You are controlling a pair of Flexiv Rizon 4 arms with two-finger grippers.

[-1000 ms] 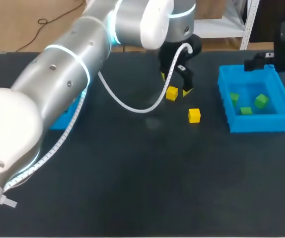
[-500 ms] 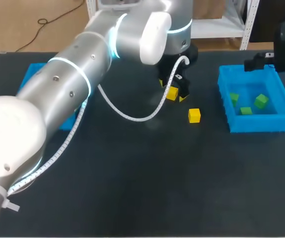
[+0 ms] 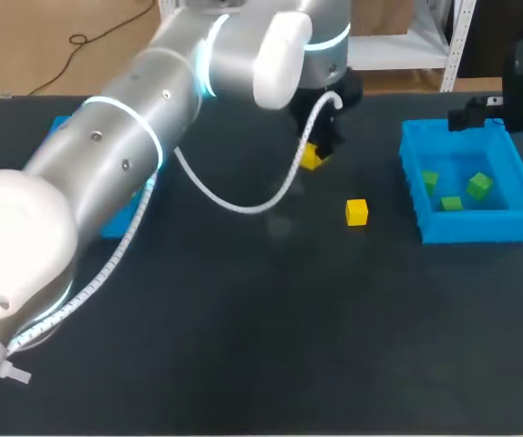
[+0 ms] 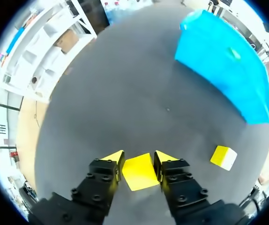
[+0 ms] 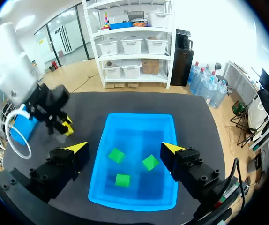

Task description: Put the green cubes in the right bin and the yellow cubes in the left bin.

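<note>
My left gripper (image 3: 315,151) is out over the middle of the table, shut on a yellow cube (image 3: 310,158) that fills the gap between its yellow tips in the left wrist view (image 4: 138,171). A second yellow cube (image 3: 356,212) lies loose on the mat, to the right of the held one (image 4: 223,157). Three green cubes (image 3: 451,191) lie in the right blue bin (image 3: 471,228). My right gripper (image 5: 125,149) hangs open above that bin (image 5: 139,121), nothing between its fingers. The left blue bin (image 3: 116,221) is mostly hidden behind my left arm.
Dark mat covers the table. My left arm crosses the table's left half from the near left corner to the centre, with a white cable looping under its wrist (image 3: 243,202). Open mat lies in front of both bins.
My left gripper came down around the yellow cube, closed on it, and shifted slightly toward the back with it. The right arm and the other cubes stayed put.
</note>
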